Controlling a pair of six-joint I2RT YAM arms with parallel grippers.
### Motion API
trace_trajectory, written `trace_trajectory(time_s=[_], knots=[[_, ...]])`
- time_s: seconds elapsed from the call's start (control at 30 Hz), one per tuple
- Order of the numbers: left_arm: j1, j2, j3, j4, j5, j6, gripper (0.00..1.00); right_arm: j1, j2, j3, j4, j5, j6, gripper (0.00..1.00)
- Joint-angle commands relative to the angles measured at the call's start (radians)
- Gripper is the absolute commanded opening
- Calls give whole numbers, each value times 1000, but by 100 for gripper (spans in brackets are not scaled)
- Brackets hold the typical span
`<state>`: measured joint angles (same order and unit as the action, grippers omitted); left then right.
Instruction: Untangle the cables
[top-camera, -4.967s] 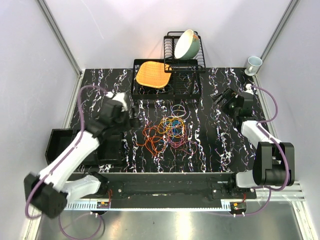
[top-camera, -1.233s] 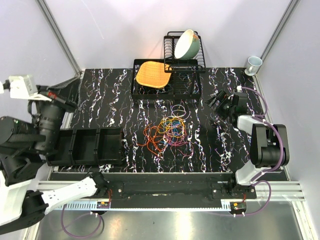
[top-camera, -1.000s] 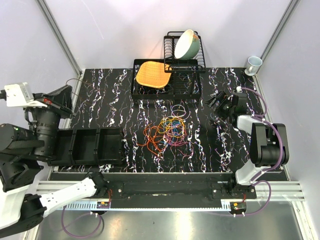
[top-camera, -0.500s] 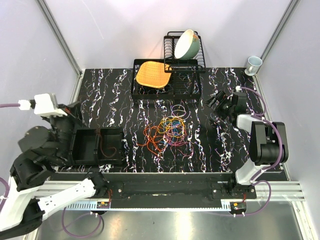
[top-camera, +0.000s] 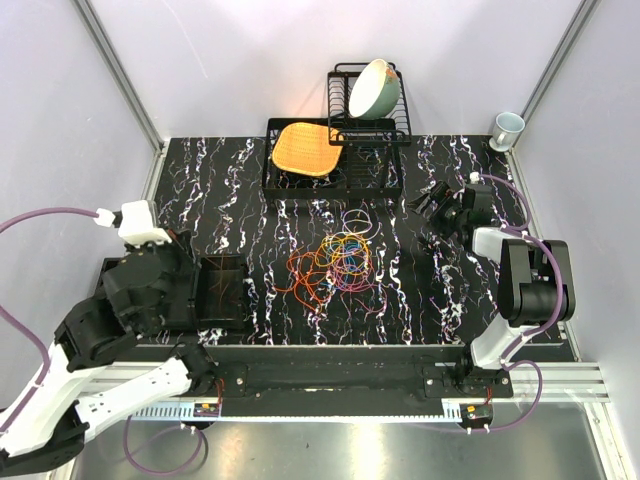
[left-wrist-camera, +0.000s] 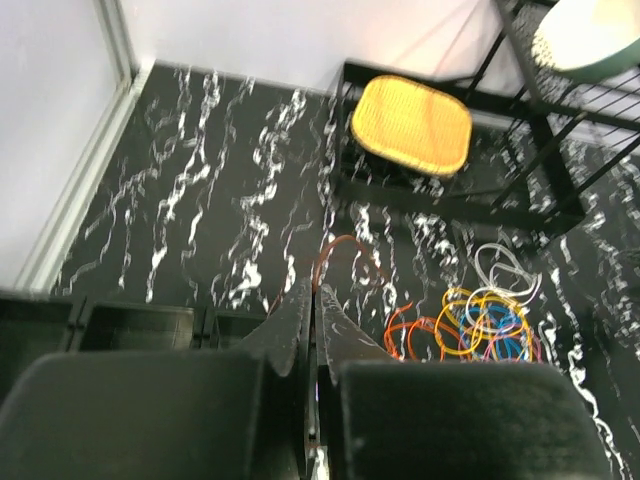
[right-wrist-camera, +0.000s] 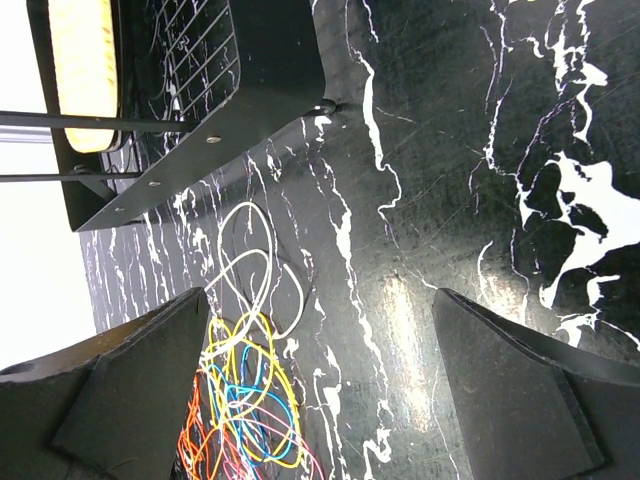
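Now the cables (top-camera: 338, 262) lie between the pressed-together left gripper (left-wrist-camera: 312, 292) and spread right gripper (right-wrist-camera: 320, 300).

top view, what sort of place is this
Likely a lab booth mocked up as a kitchen counter: plain walls, a dish rack holding a bowl, a mug, two robot arms.

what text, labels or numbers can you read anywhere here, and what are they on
None can be read in any view.
The bowl, mug, dish rack and black tray show no markings, and no tag shows on the cables.
The small boards at the near edge are too small to tell.
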<state>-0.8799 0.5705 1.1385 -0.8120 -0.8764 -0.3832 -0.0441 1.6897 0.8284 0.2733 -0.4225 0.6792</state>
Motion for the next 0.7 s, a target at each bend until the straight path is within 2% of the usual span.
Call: trace_trajectory(time_s=[0.0,0.27,0.4,0.47,0.67], knots=[[-4,20,20,-119,-78,-204,0,-3,1,37,32,-29,5,100],[-4,97,133,-504,-130,-595,0,-3,8,40,35,-39,10,100],[-4,146,152,-572,-59,-661,0,-4,10,41,33,-39,11,100],[-2,167,129,-628,-50,-742,0,-4,8,40,33,-41,11,100],[-1,160,-11,-578,-53,-783,0,-3,11,40,35,-47,14,100]])
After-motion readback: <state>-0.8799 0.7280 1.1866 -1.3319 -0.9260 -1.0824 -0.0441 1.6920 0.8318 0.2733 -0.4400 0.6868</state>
